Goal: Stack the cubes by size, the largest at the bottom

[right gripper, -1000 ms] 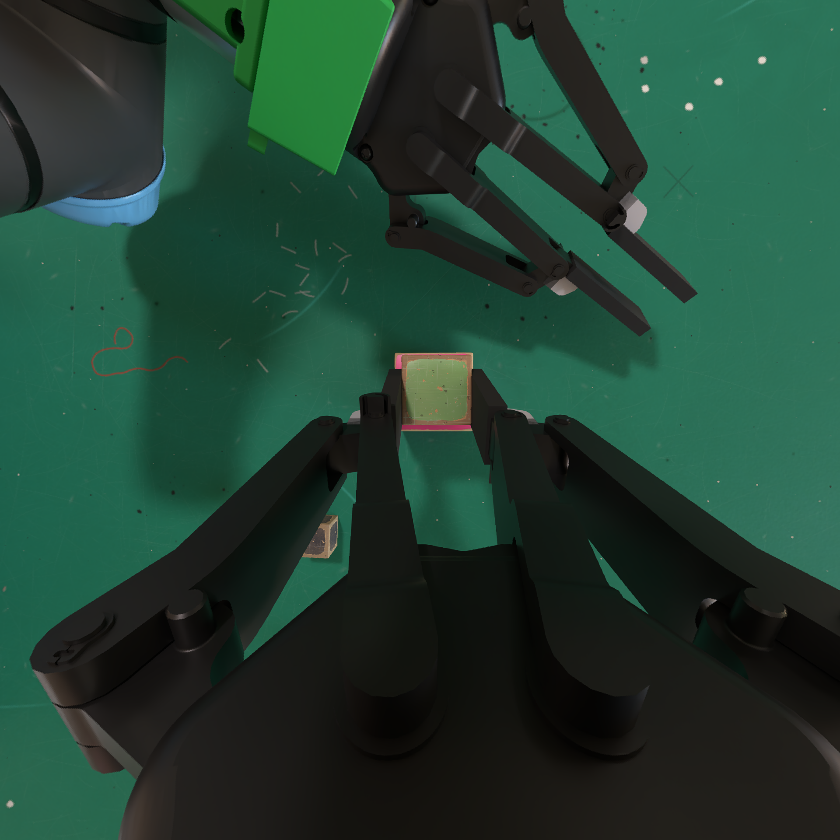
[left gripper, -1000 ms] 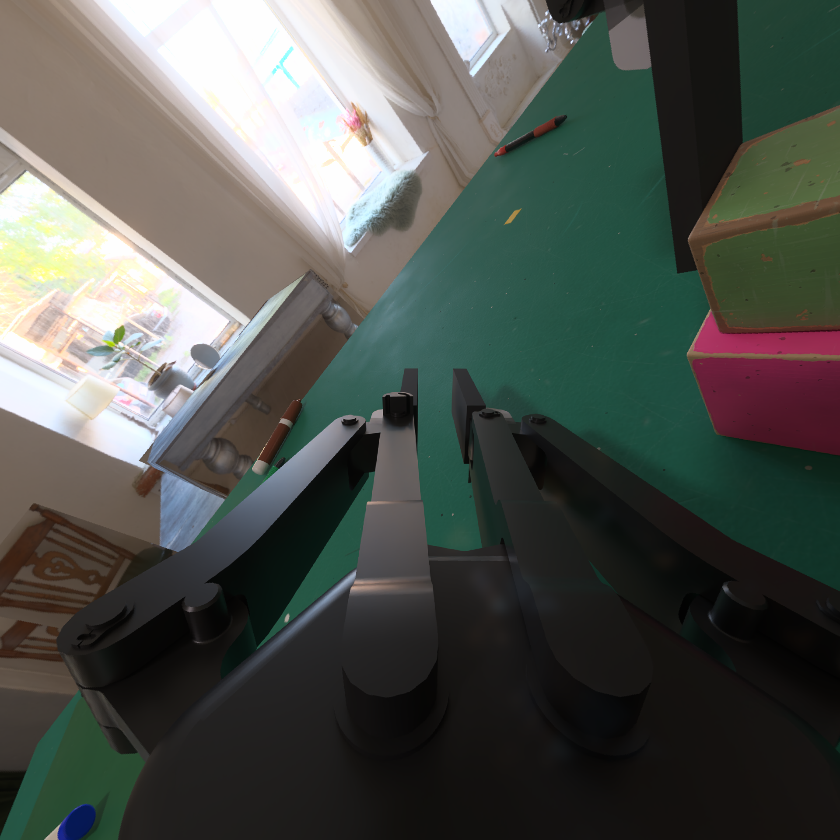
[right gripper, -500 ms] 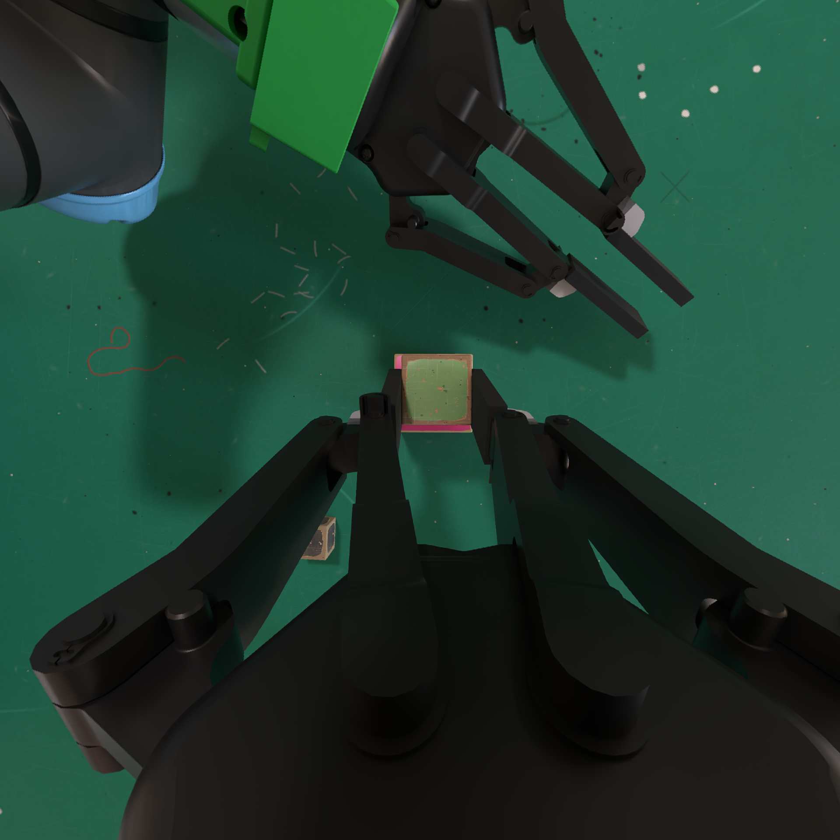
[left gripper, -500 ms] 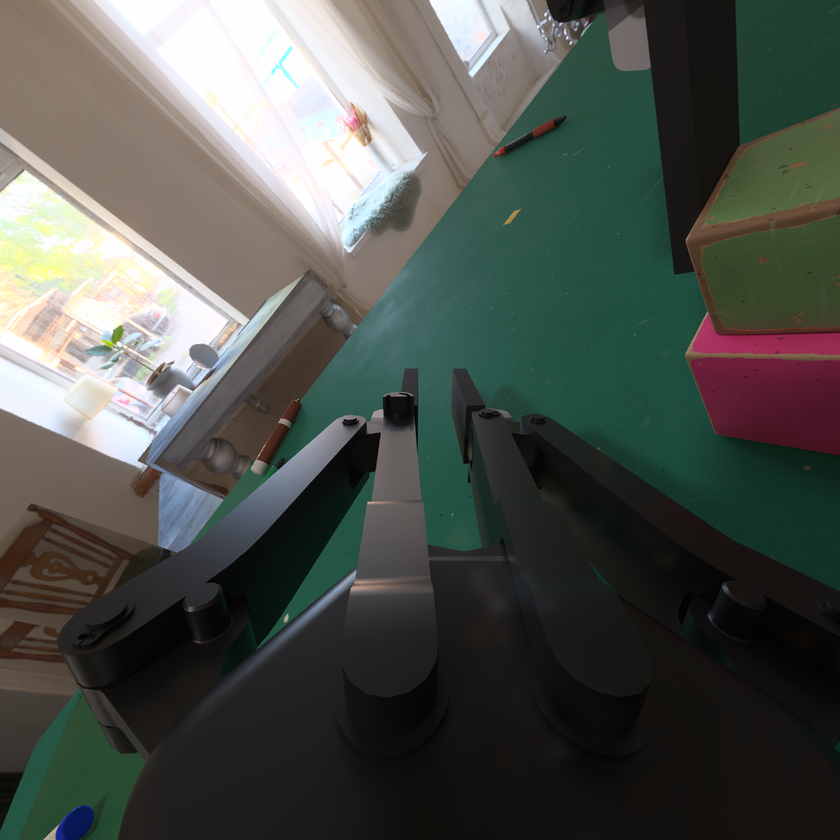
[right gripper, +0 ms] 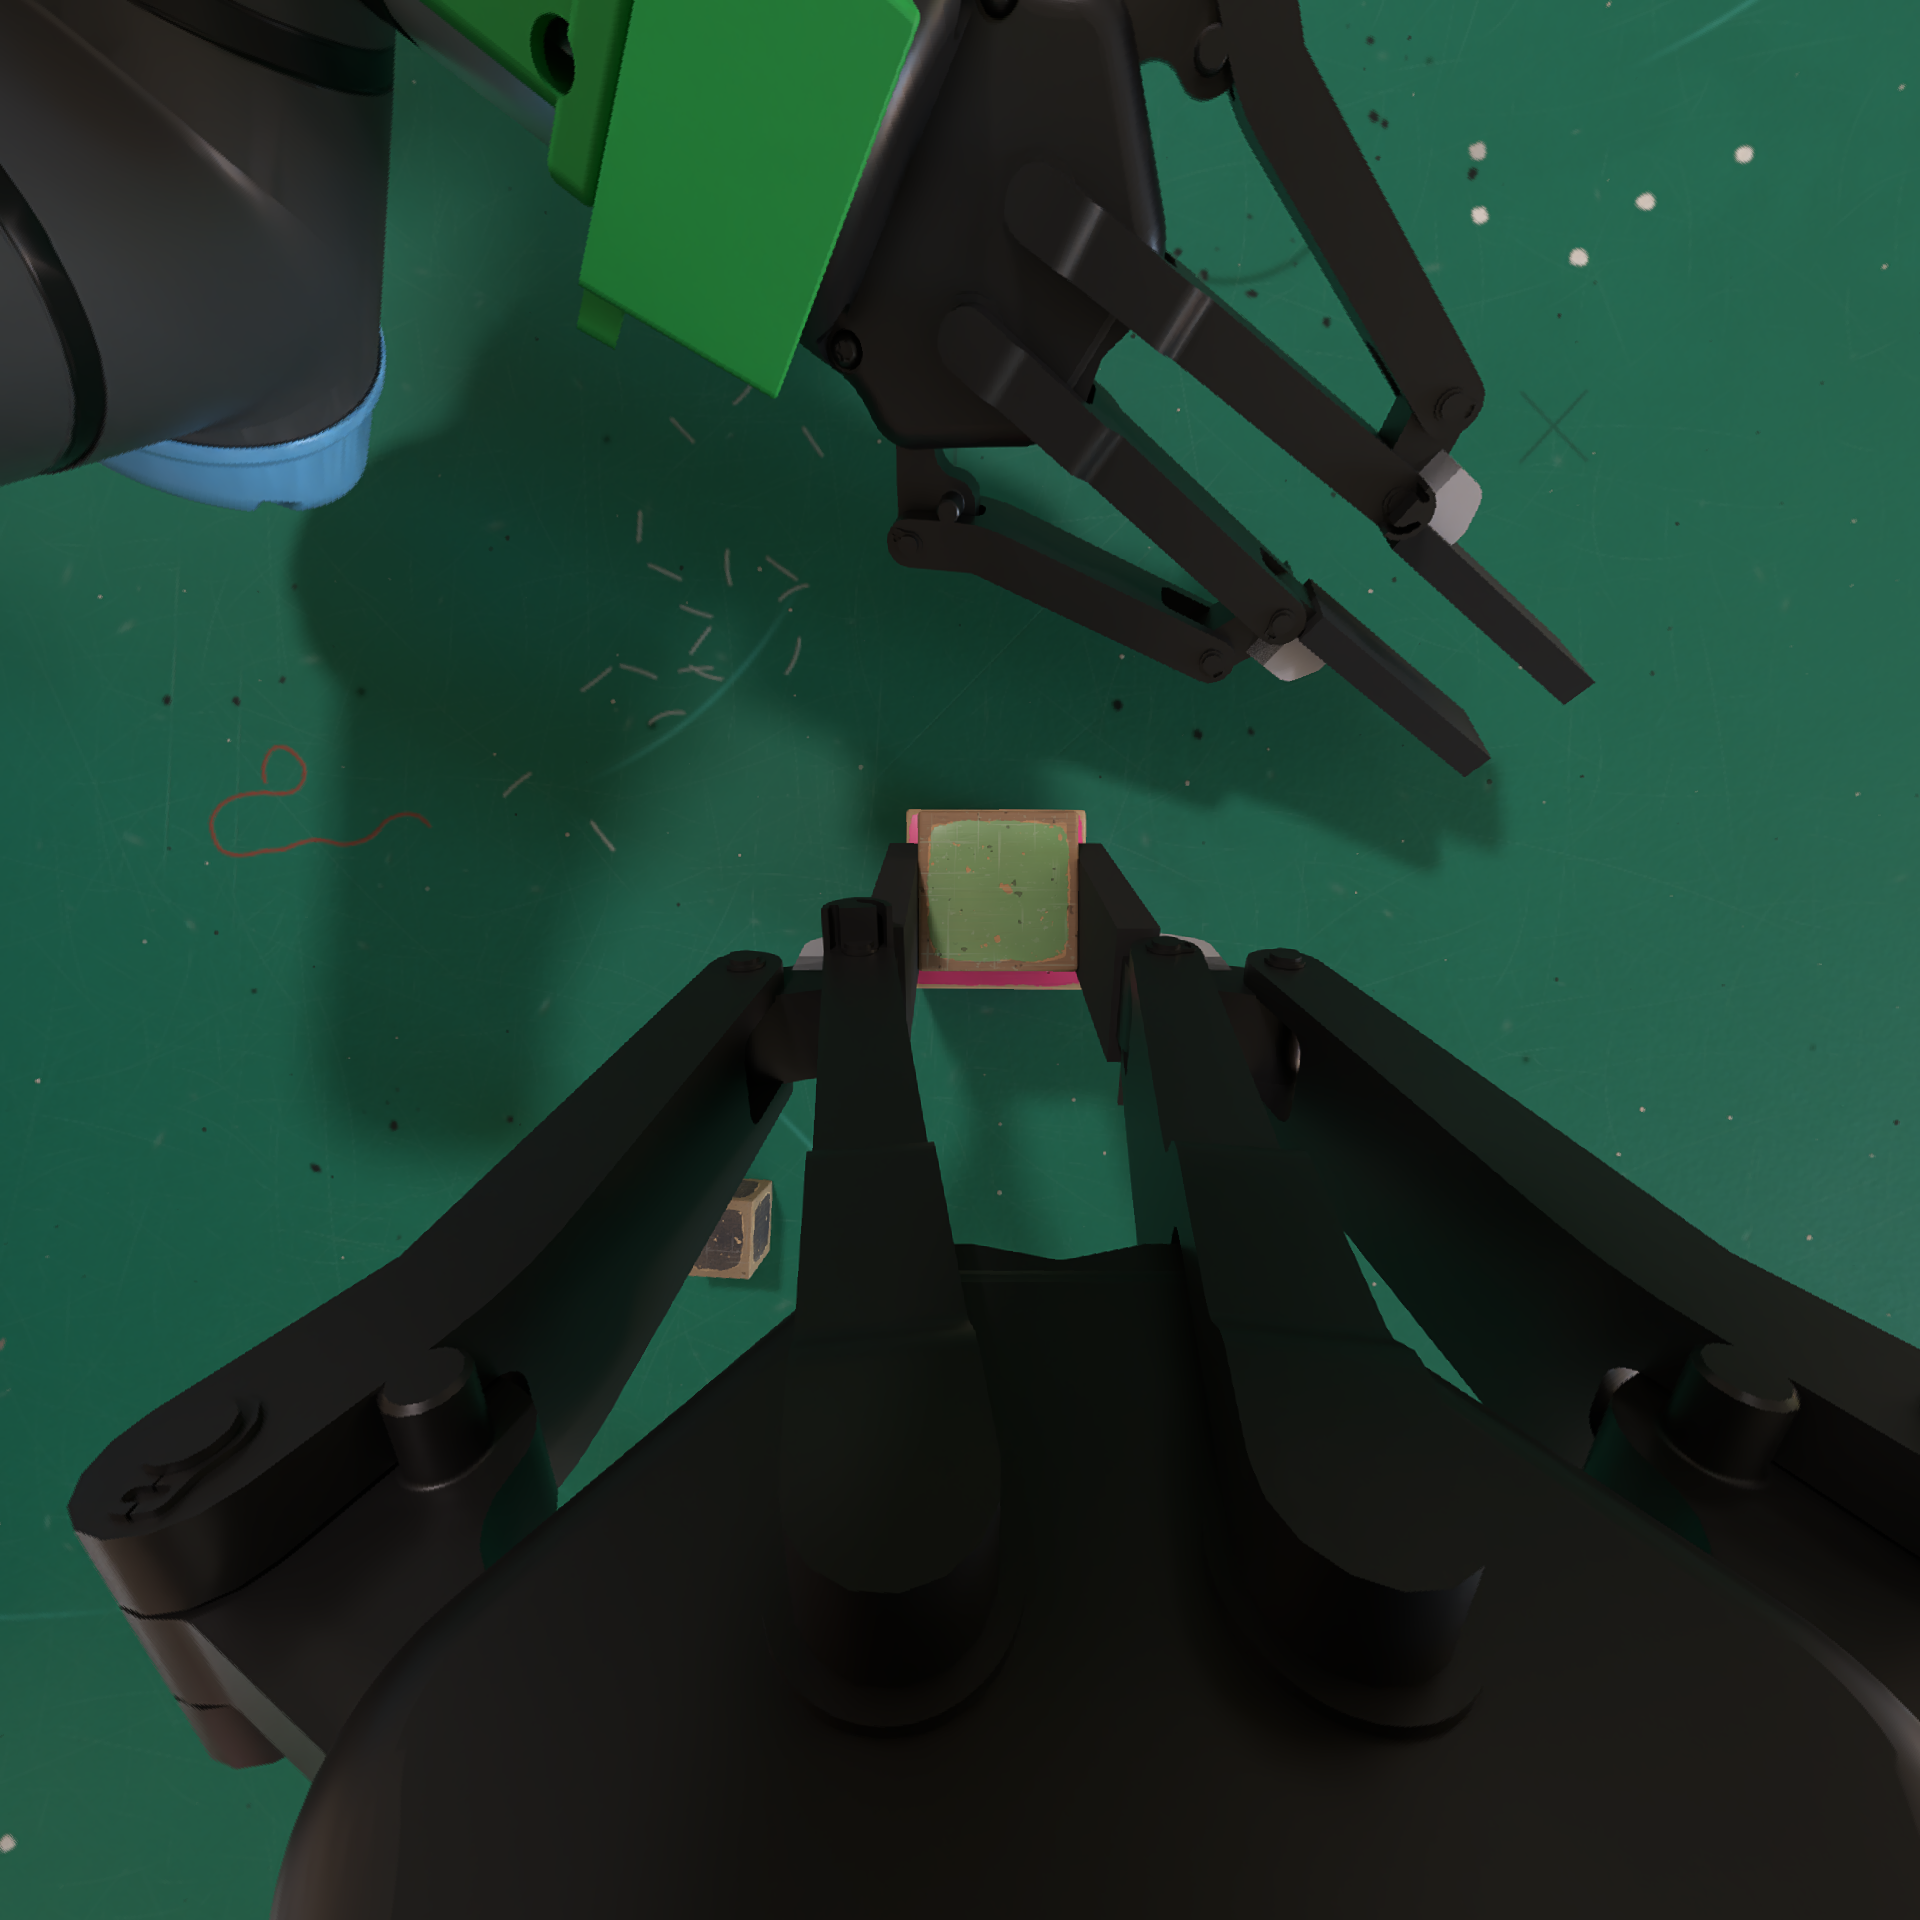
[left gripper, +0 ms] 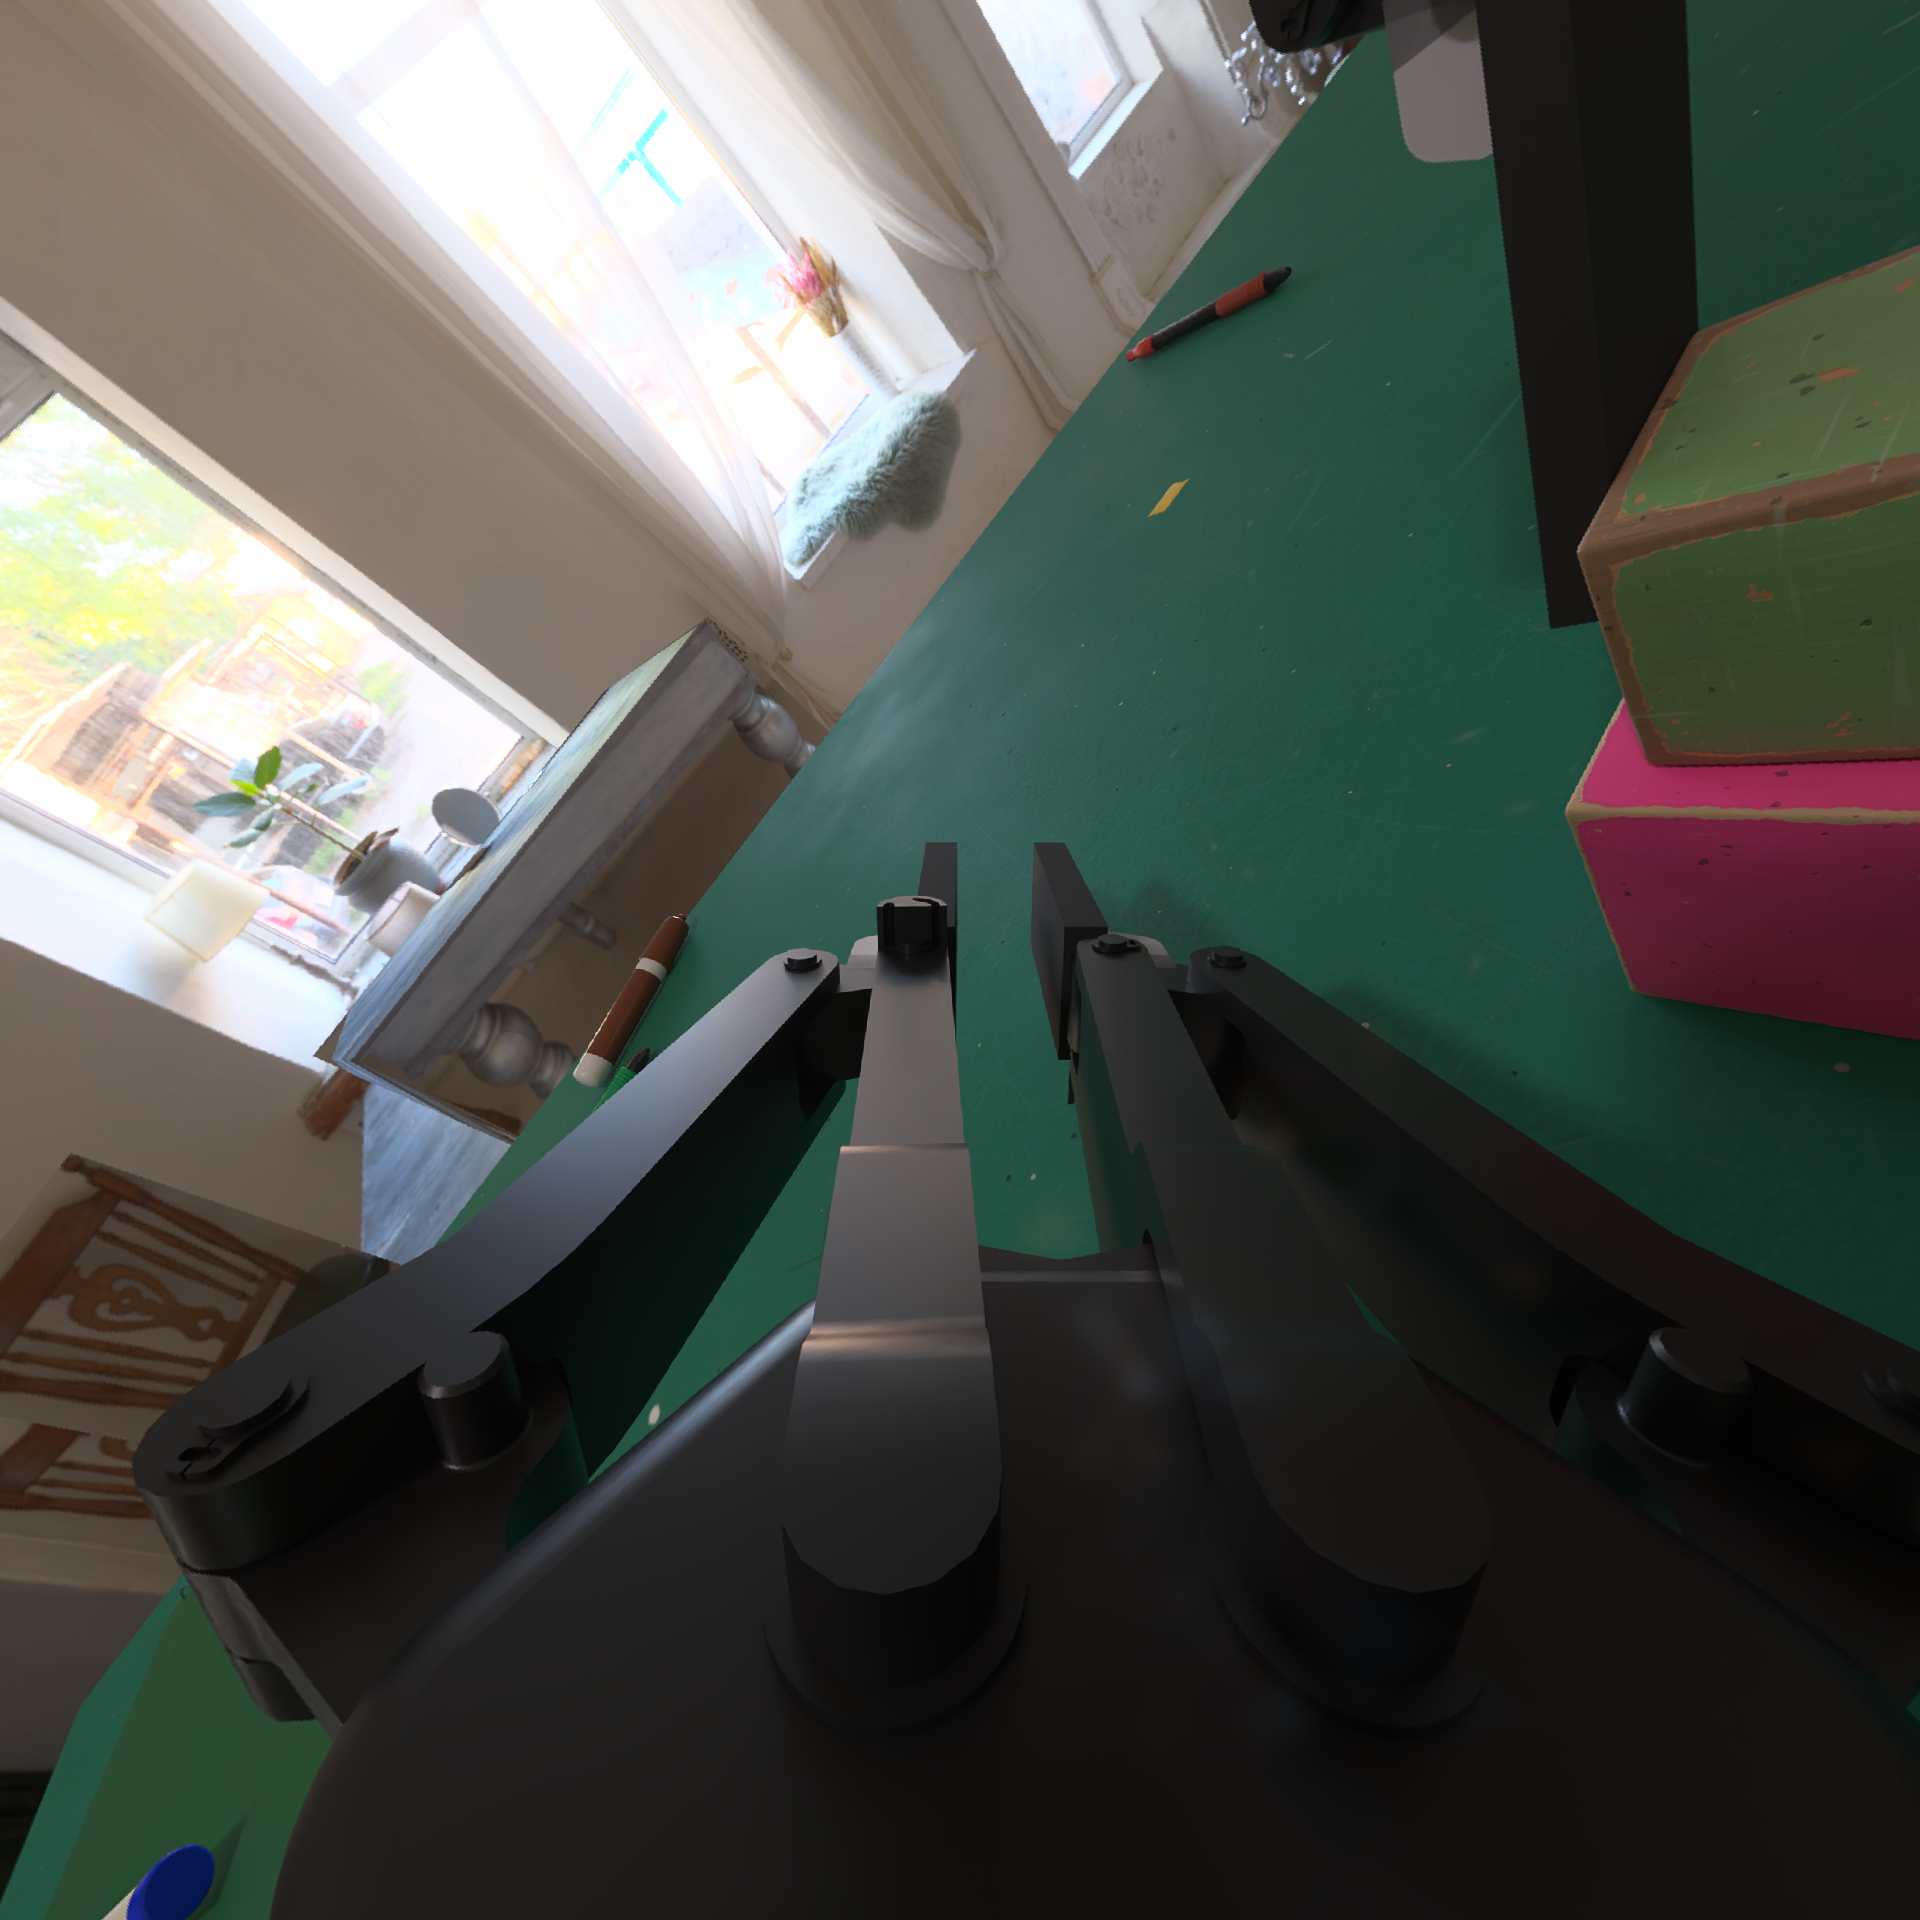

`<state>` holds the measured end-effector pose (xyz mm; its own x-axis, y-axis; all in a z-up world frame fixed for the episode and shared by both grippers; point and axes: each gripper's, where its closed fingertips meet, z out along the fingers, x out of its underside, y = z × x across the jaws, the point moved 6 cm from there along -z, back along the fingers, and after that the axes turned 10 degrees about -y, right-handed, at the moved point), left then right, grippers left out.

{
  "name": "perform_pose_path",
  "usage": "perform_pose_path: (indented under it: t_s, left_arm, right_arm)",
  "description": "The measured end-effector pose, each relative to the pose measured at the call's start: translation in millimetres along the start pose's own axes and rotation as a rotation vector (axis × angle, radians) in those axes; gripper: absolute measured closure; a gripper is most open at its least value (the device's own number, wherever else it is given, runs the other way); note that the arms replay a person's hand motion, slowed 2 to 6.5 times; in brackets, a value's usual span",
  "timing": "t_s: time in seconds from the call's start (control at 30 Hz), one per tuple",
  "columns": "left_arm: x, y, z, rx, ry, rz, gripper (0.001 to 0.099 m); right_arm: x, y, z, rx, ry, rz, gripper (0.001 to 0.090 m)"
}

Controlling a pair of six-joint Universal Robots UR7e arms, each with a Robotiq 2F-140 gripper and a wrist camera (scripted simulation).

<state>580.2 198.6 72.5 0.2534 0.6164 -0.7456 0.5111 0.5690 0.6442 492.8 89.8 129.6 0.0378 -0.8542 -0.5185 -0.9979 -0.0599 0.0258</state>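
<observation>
A green cube (right gripper: 995,894) rests on a larger pink cube (right gripper: 997,978), of which only thin edges show from above. My right gripper (right gripper: 997,883) points straight down, with a finger against each side of the green cube. In the left wrist view the green cube (left gripper: 1787,582) and pink cube (left gripper: 1766,904) stand at the right, with one right-gripper finger (left gripper: 1590,312) behind them. A small tan cube with dark faces (right gripper: 740,1231) lies on the table, half hidden by my right gripper's link. My left gripper (left gripper: 994,883) is empty with a narrow gap and also shows in the right wrist view (right gripper: 1522,727), beyond the stack.
The green table (left gripper: 1247,727) carries a red-and-black pen (left gripper: 1210,312) far off, a brown marker (left gripper: 634,997) at its left edge and a blue cap (left gripper: 171,1881) close by. The left arm with its green plate (right gripper: 717,177) hangs over the table beyond the stack.
The green cube still sits flat on the pink cube. Neither gripper's finger gap has changed.
</observation>
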Motion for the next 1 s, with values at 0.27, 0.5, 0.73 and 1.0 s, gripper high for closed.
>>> perform_pose_path:
  t_s: [0.27, 0.5, 0.73, 1.0]
  left_arm:
    - [0.0, -0.2, 0.0, 0.001, 0.000, 0.001, 0.0807]
    - [0.0, -0.2, 0.0, 0.002, 0.000, 0.002, 0.0810]
    - [0.0, -0.2, 0.0, 0.002, 0.000, 0.002, 0.0812]
    - [0.1, -0.2, 0.0, 0.003, 0.000, 0.002, 0.0814]
  right_arm:
    - [-0.3, 0.5, 0.1, 0.000, 0.001, 0.002, 0.0526]
    - [-0.2, 0.3, 0.1, -0.001, -0.001, 0.006, 0.0526]
    - [-0.3, -0.5, 0.0, 0.002, -0.003, 0.008, 0.0526]
    - [-0.4, 0.0, 0.2, 0.003, -0.002, 0.005, 0.0526]
